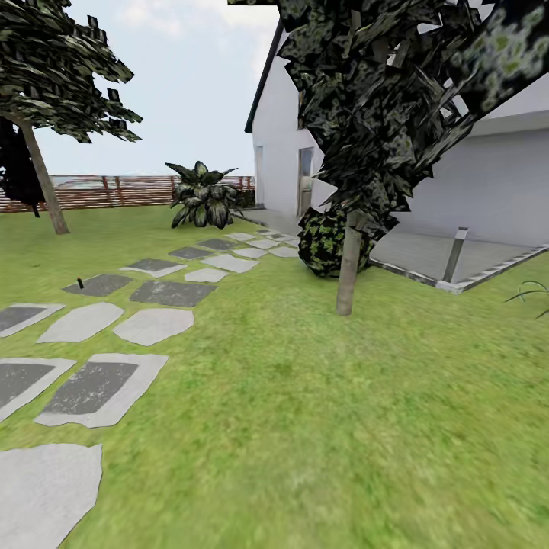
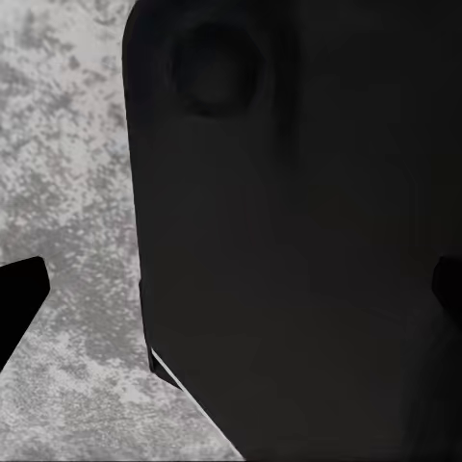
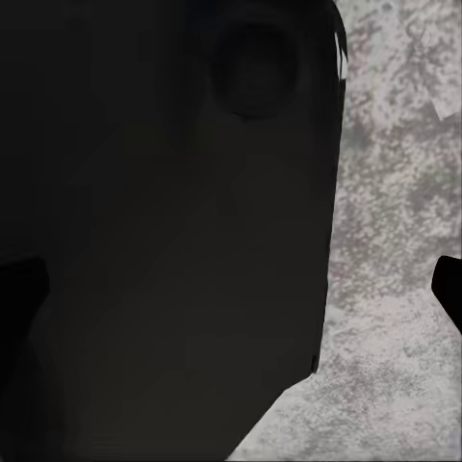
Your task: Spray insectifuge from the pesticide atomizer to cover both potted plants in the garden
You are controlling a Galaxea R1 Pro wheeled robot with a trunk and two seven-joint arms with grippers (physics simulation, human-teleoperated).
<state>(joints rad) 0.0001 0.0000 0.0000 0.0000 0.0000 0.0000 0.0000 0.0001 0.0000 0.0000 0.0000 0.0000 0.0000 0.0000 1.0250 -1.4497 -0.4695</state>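
The potted plants are out of view. The garden lawn (image 1: 320,427) stretches ahead of me, with a path of grey stepping stones (image 1: 99,385) running away on the left. The pesticide atomizer, tiny, dark and upright, stands on a far stone. My left gripper (image 2: 231,298) is open, its dark fingertips (image 2: 19,308) at the frame's edges, over mottled grey paving (image 2: 67,173). My right gripper (image 3: 231,289) is open too, above the same paving (image 3: 395,250). A large dark part of my own body (image 2: 298,241) blocks much of both wrist views.
A thin tree trunk (image 1: 348,267) stands ahead right, with a round dark shrub (image 1: 328,240) behind it. A white house (image 1: 488,175) with a raised terrace edge (image 1: 457,284) lies to the right. A broad-leaved bush (image 1: 202,197) and a slat fence (image 1: 114,191) close the back.
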